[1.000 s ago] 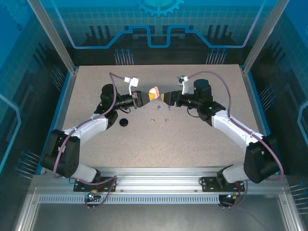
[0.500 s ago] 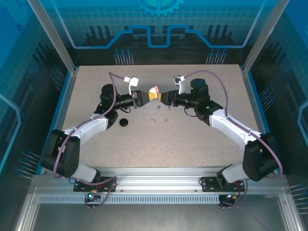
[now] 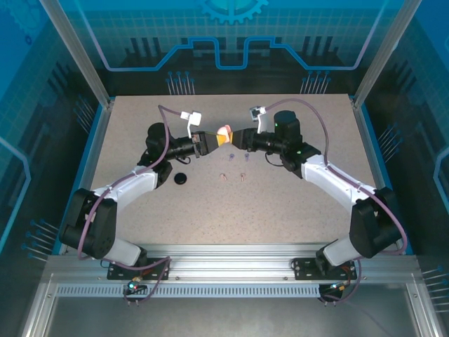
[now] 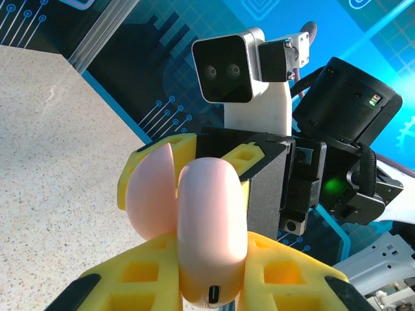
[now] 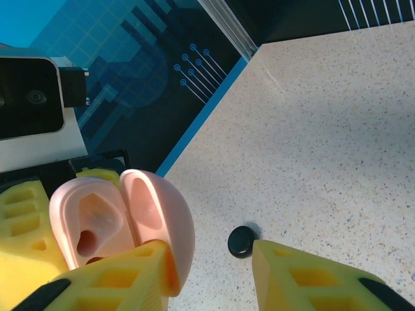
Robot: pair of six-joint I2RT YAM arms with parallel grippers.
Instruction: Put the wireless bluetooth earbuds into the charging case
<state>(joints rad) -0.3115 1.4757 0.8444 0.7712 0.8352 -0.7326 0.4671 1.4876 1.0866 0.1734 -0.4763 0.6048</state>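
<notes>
left gripper [image 3: 211, 142] clamps the pink charging case [image 4: 211, 223] aloft over the worktop's [image 3: 316, 210] far middle, steadying it – right gripper [image 5: 214, 272], jaws wide and empty, seemingly props the lid [image 5: 157, 214] open. earbuds [image 3: 224, 175] lie below, uninserted.

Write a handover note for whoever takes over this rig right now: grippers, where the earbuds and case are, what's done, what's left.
Left gripper: shut on the pink charging case, held off the table with its lid open.
Right gripper: open and holding nothing, one finger right by the case's lid.
Earbuds: the pale pink earbuds and purple earbuds lie loose on the table below the grippers. A black round case sits to their left.
Done: case lifted and opened.
Left: no earbud visible in the wells, so the pink pair likely needs picking up and seating.
</notes>
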